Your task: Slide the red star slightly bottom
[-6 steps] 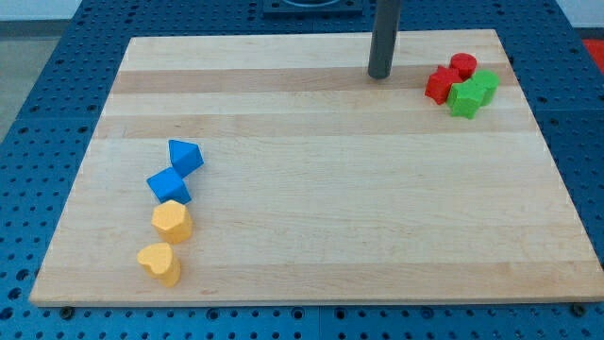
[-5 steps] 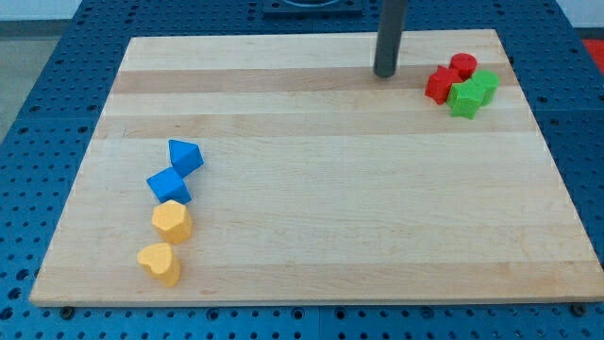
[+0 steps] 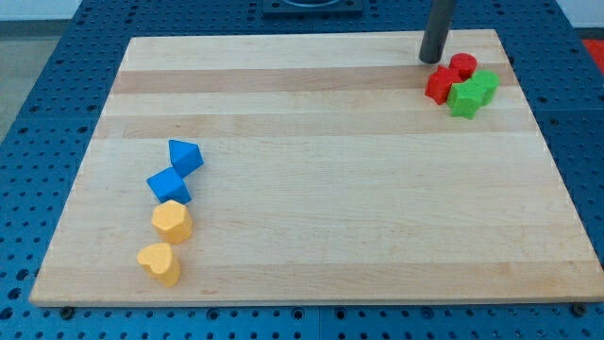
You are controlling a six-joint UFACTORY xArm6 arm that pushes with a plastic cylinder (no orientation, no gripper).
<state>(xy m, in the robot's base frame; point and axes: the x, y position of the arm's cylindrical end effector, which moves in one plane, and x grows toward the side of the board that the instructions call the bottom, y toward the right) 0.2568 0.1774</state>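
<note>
In the camera view, we see our rod coming down from the far edge of the wooden counter (image 3: 311,236), on the right side. Our tool is only this plain rod, so it has no parts to stand apart or together, and it clamps nothing. My tip (image 3: 432,60) rests on the counter just beside the red star (image 3: 438,85), at its far side, and we cannot tell if they touch. The red star lies in the far right corner, touching the red cylinder (image 3: 462,66) and the green blocks (image 3: 471,93) at its right. Well apart, near the left edge, two blue blocks (image 3: 176,170) and two yellow blocks (image 3: 166,241) form a line.
</note>
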